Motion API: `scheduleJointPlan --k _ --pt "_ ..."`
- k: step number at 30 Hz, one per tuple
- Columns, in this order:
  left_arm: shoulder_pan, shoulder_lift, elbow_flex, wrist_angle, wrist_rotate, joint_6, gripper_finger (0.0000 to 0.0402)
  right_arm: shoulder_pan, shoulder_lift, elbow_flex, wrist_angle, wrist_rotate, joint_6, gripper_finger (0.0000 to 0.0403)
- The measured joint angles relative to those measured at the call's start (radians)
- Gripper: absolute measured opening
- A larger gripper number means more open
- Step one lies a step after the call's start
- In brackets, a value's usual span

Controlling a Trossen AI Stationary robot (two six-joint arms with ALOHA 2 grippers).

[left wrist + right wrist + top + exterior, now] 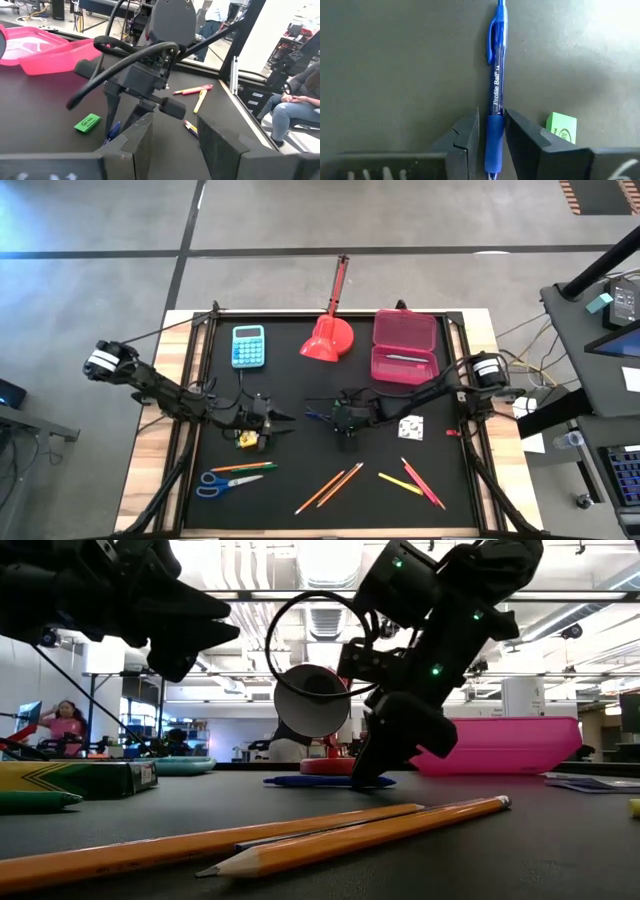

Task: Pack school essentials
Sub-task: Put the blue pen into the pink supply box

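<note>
Pickup step: right gripper [491,135], fingers pinching the blue pen [495,90] lying mid-desk. Left gripper [172,142] waits nearby, fingers apart, empty. Next, lift toward the pink case [404,346].

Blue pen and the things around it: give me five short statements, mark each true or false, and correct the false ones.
1. The right gripper has its fingers on either side of the blue pen. True.
2. The pen lies inside the pink case. False: it lies on the black mat.
3. A green eraser lies beside the pen. True.
4. The left gripper holds the scissors. False: its jaws are open and empty; the scissors lie on the mat.
5. The pink case is closed. False: it lies open.
</note>
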Motion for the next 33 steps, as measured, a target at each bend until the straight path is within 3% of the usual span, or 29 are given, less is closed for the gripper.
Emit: scheduleJointPlan --k 18,33 --pt "-0.001 0.000 -0.001 -0.001 0.001 0.000 0.0134 -0.005 -0.002 -0.001 -0.053 -0.033 0.104 0.0027" --pt "-0.001 0.000 -0.001 -0.001 0.001 0.000 0.0134 -0.005 -0.123 -0.007 -0.111 -0.090 0.104 0.0019"
